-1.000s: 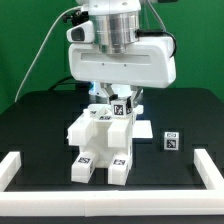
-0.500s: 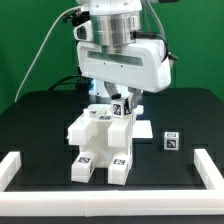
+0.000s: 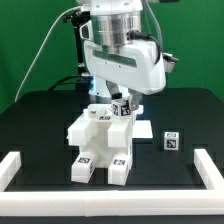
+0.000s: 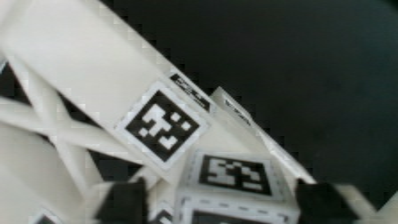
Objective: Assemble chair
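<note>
The half-built chair (image 3: pixel 100 138) stands mid-table (image 3: pixel 40 120), a loose tagged cube (image 3: pixel 171 141) near it on the exterior view's right. The gripper (image 3: pixel 119 99) hangs at its top piece; whether the jaws grip or stand clear cannot be told.

The black table (image 3: pixel 40 125) bears the part-built chair (image 3: pixel 102 140) at its middle, a small tagged cube (image 3: pixel 171 141) toward the exterior view's right edge, and white border rails (image 3: pixel 12 168) at both near corners.

chair (image 4: pixel 169 125) blurred, cropped by wrist view's edges
</note>
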